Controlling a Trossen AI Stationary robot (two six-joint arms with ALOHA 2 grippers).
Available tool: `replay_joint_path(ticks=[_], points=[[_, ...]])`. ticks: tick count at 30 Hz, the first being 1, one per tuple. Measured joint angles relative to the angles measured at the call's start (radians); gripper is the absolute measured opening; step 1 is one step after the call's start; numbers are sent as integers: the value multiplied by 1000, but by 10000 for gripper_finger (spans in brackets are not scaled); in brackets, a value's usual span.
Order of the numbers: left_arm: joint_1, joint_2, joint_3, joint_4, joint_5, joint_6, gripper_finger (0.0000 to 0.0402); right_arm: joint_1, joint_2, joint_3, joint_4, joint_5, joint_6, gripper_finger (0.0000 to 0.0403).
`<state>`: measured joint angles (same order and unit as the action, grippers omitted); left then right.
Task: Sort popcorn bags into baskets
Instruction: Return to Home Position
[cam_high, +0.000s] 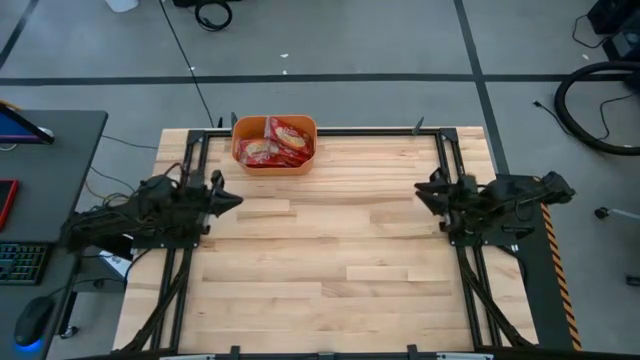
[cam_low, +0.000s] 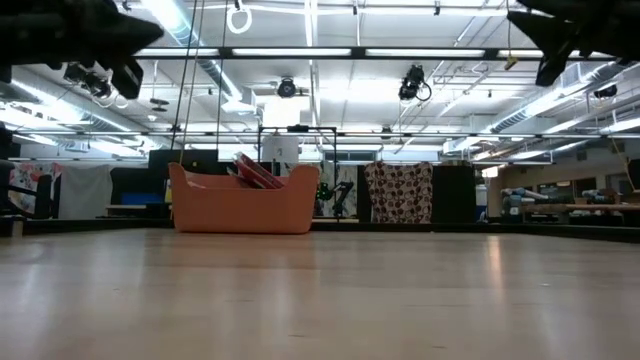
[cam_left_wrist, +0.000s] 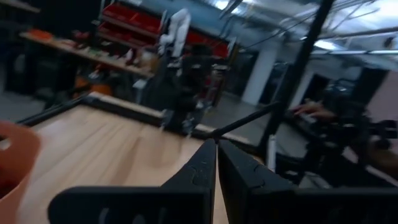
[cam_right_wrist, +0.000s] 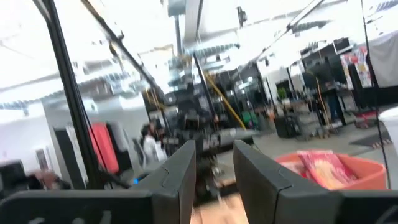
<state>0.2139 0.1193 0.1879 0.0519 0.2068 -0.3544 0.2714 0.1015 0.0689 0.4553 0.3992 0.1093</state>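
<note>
Red popcorn bags (cam_high: 278, 141) piled in the orange basket (cam_high: 274, 169)
The basket stands at the far edge of the surface (cam_high: 330, 240) — the bags' writing is too small to read. The left claw (cam_high: 236, 199) is pressed together, the right claw (cam_high: 421, 190) spread a little — both empty.

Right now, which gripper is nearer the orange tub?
Left. The left gripper sits near the orange tub, off its left corner; the right gripper is much farther off, across the table.
</note>
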Motion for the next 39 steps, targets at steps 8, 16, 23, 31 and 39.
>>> replay_joint_path(ticks=[8, 16, 23, 31, 39], points=[[-49, -120, 0, 4, 0, 0, 23, 0, -100, -63, 136, -1, 1, 114], [-49, -116, -77, 168, -1, 1, 23, -12, -100, -63, 142, -1, 0, 114], [-64, -116, -179, 243, -3, 1, 23, -85, -100, -63, 141, -1, 0, 114], [-72, -118, -180, 190, -1, 1, 23, -259, -100, -63, 142, -1, 0, 114], [-72, -118, -180, 190, -1, 1, 23, -509, -99, -63, 142, -1, 0, 114]])
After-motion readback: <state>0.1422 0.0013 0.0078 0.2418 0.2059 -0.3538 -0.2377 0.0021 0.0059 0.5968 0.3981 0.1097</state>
